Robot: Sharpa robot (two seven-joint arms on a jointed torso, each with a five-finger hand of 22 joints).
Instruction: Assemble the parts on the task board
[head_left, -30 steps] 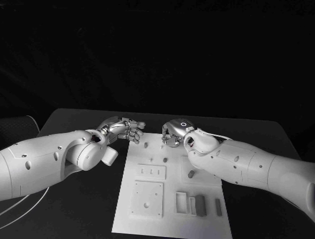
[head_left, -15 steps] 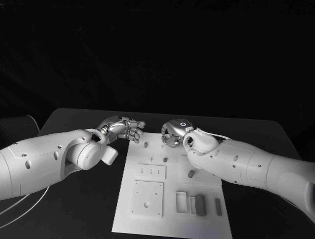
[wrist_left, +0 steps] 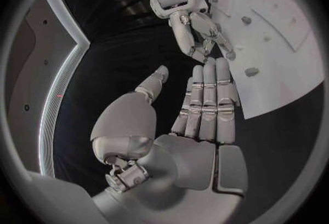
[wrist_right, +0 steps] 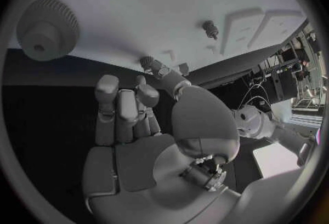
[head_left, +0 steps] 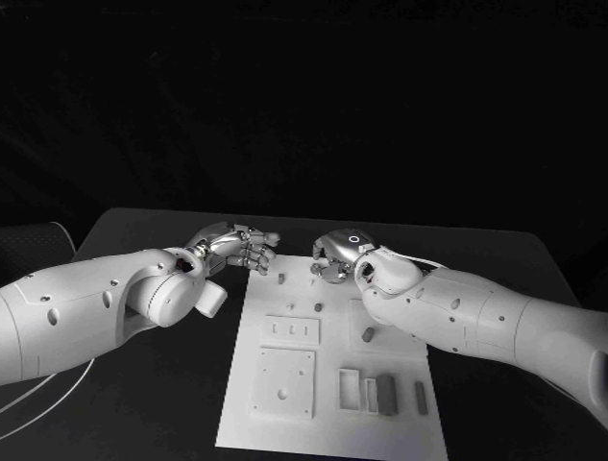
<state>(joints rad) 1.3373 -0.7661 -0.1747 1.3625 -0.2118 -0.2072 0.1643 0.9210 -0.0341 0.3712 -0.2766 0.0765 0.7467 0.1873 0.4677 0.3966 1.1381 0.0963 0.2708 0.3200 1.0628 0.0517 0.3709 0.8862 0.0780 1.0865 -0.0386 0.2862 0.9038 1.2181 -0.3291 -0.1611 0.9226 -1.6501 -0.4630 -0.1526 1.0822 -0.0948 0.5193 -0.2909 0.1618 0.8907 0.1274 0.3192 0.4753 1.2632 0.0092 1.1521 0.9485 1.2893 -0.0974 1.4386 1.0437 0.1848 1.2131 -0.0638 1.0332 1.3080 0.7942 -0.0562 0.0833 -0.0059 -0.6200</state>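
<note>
The white task board [head_left: 334, 370] lies mid-table, running toward me. My left hand [head_left: 240, 250] hovers just off its far left corner, fingers straight and side by side, thumb apart, palm empty [wrist_left: 205, 109]. My right hand [head_left: 337, 257] is down at the board's far edge with its fingers pointing down close together [wrist_left: 195, 29], and I see nothing in it. The two hands face each other a short gap apart. A small peg [head_left: 281, 279] stands between them. A gear [wrist_right: 46, 28] lies on the board by my right hand.
Other small pegs [head_left: 318, 307] [head_left: 369, 334] stand mid-board. Dark bars [head_left: 385, 395] [head_left: 422, 398] lie at the near right beside raised white blocks [head_left: 285, 382]. Bare black table [head_left: 137, 230] flanks the board on both sides.
</note>
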